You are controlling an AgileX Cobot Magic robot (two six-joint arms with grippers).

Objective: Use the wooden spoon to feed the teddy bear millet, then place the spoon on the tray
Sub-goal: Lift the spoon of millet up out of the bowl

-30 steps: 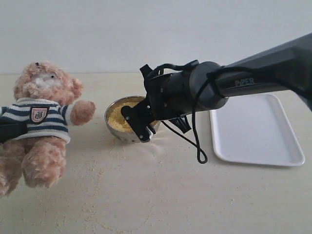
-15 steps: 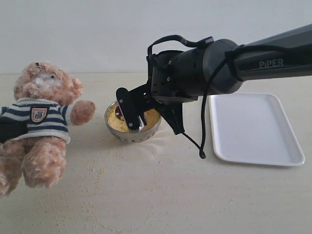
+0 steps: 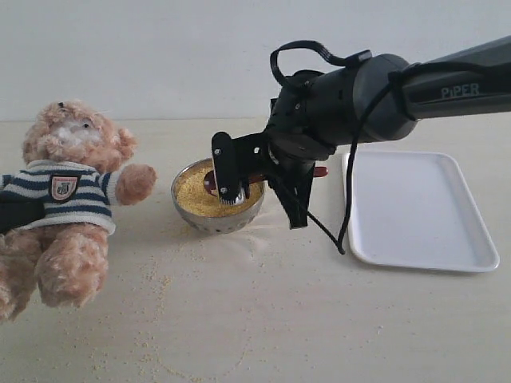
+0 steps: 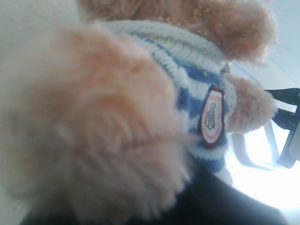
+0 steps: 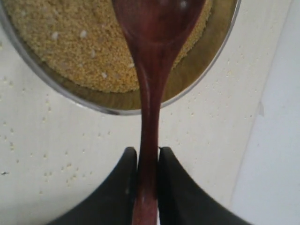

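My right end effector (image 5: 147,158) was clamped on the slim handle of the glossy reddish-brown wooden spoon (image 5: 151,79). Its oval end hung over fine yellow millet (image 5: 70,51) in the round shiny metal bowl (image 3: 209,222) on the counter (image 3: 319,319), near the flat white rectangular tray (image 3: 415,207).

Setting: a robot test bench in a lab-type room.

Evidence:
- A pale wood-grain tabletop (image 3: 319,327) stands against a plain white wall (image 3: 160,48).
- A dark grey jointed robot arm (image 3: 375,96) is lettered "PiPER", with a loose black cable (image 3: 307,45) arching over its wrist.
- The right gripper (image 5: 147,153) is clamped on a small dark reddish-brown glossy wooden spoon (image 5: 152,56).
- The props are laid out like a staged trial (household things, on a workbench): a fluffy light-brown teddy bear (image 3: 68,191) in a navy-and-white striped sweater, a small round shiny metal bowl (image 3: 214,222) of fine yellow millet (image 3: 192,195), and a flat white rectangular tray (image 3: 415,207).
- There are stray grains (image 3: 160,291) scattered over the tabletop.
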